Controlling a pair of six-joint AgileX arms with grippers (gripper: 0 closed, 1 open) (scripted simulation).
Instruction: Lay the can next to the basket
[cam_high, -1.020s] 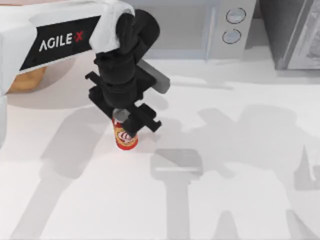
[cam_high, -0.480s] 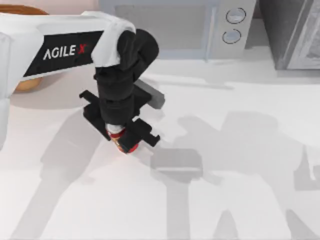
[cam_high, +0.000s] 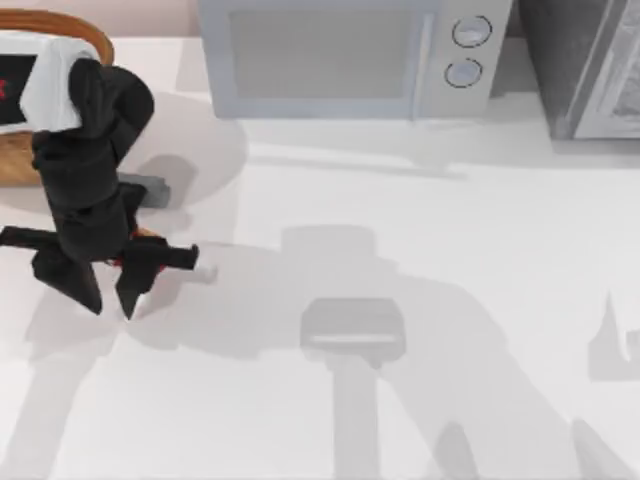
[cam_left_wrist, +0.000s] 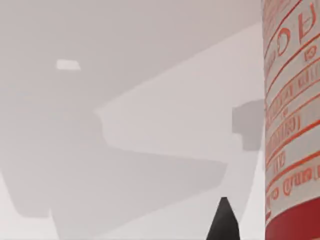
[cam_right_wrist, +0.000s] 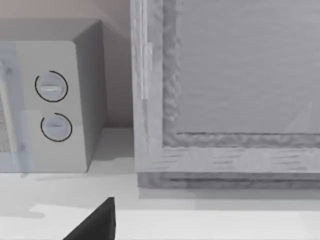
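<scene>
Can in the left gripper, right now, at the table's left side. Clamped between the black fingers, closed onto its sides and no further. Barely a sliver of red and orange peeking out from under the wrist from above, the rest buried beneath the black housing. Hard to say from overhead whether upright or tilted, or whether touching the table or held just off it.

Up close from the left wrist: can pressed right against the hand, its white side with orange lettering running the full height, a red band at one end. One dark fingertip poking in just beside it. Bare table beyond, crossed with grey shadows.

Basket just behind the gripper, toward the back left corner, its tan rim curving out from under the white forearm. Near the hand, but apart from the can, a strip of table between them. Soft grey shadow pooled beneath and beside the gripper.

Farther off to the hand's right, along the back edge: microwave with two round knobs, then a grey cabinet in the far corner.

Right gripper parked well away from the left hand, facing the microwave's knob end and the cabinet beside it.
</scene>
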